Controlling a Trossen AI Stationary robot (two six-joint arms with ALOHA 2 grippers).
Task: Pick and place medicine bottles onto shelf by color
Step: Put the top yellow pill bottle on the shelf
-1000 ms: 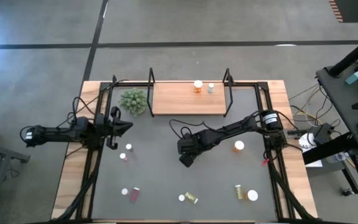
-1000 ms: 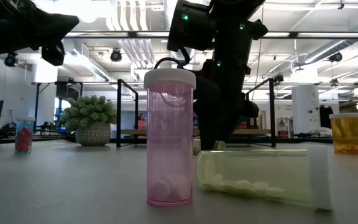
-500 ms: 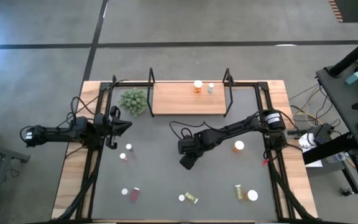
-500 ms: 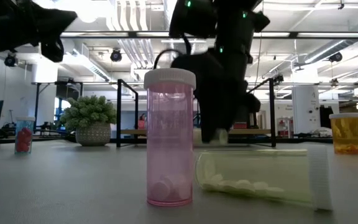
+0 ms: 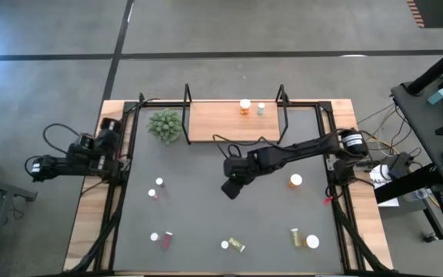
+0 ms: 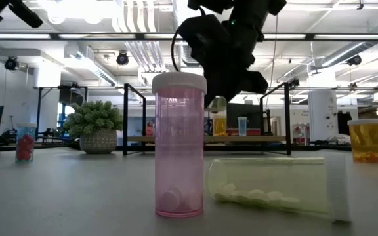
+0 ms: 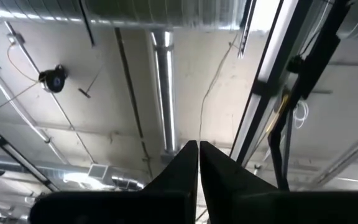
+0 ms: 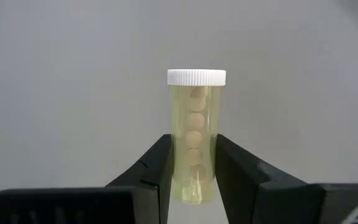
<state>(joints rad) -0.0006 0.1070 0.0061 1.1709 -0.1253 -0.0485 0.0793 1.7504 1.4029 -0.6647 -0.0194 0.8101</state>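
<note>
Lifted clear of the worktop since a second ago, the right gripper [image 8: 192, 163] clamps a yellow-green pill bottle [image 8: 194, 134] mid-body, near the shelf [image 5: 233, 121]. Light, rigid, slick plastic: squeeze below the cap. Left gripper [image 7: 198, 163], retracted far left, is closed.

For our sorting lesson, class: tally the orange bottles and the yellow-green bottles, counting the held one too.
Orange: 3, shelf bottle and two mat bottles.
Yellow-green: 3, held bottle, lying bottle and right-hand bottle.
Total: 6.
</note>
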